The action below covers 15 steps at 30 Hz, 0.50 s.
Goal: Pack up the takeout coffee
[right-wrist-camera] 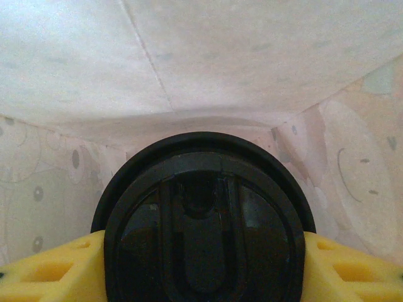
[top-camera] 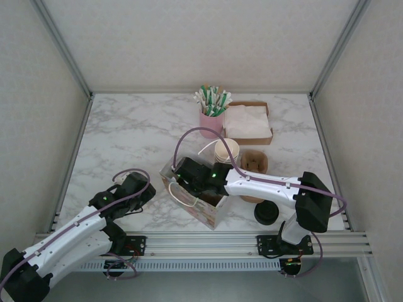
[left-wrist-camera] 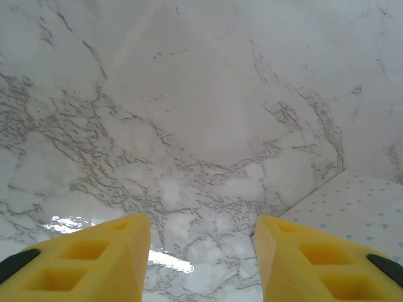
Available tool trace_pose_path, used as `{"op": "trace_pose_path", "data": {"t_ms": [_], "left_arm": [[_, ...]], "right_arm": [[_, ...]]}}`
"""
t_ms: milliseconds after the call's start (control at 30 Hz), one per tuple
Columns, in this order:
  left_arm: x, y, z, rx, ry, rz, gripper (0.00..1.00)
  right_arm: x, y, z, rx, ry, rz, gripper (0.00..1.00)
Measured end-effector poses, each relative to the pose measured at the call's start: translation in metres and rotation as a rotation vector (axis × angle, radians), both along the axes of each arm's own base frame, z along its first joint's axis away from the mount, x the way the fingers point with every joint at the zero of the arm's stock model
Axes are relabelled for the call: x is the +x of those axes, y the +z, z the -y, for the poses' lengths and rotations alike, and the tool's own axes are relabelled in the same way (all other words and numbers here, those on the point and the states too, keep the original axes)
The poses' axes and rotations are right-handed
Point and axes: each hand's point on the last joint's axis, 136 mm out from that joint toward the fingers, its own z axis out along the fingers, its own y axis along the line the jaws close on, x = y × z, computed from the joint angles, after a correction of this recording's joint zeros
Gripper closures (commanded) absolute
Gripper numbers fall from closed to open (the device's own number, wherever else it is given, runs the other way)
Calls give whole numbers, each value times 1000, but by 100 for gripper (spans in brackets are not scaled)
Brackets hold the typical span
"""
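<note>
Task thing: the takeout coffee (right-wrist-camera: 201, 214) shows in the right wrist view as a round black lid with a raised sip tab; its paper cup is hidden below the lid
Where it is: inside the patterned paper bag (top-camera: 203, 212), which stands on the marble counter (top-camera: 138, 132) just ahead of the arm bases; pale bag walls with a faint smiley print rise behind and beside the lid
Right claw (right-wrist-camera: 201, 270): pinching the coffee, one yellow finger pressed to each side just under the lid; in the top view the arm reaches left with its wrist dipped into the bag's open mouth
Left claw (left-wrist-camera: 201, 258): part open and holding nothing; it hovers low over bare counter, with a corner of the bag at the right edge of its wrist view
Done so far: by my reading, the coffee is lidded, picked up and inside the bag
Left to do: set it down and let go; I cannot tell whether the cup base touches the bag floor; the arm must then lift out without snagging the bag's handles
Bystanders: stack of lidless cups (top-camera: 227, 150), loose black lid (top-camera: 266, 214), pink cup of stirrers (top-camera: 211, 119) and napkin box (top-camera: 249, 123), all outside the bag
</note>
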Motion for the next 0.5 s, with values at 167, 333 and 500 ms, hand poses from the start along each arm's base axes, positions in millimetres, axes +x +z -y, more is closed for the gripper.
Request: {"op": "trace_pose_path", "data": {"t_ms": [167, 333, 500], "left_arm": [[3, 12, -2, 7, 5, 25, 53], [9, 40, -7, 14, 18, 90, 52], [9, 53, -14, 20, 36, 133, 52]], "right_arm": [[1, 5, -4, 9, -6, 8, 50], [10, 8, -23, 18, -9, 21, 49], [27, 9, -50, 34, -24, 68, 49]]}}
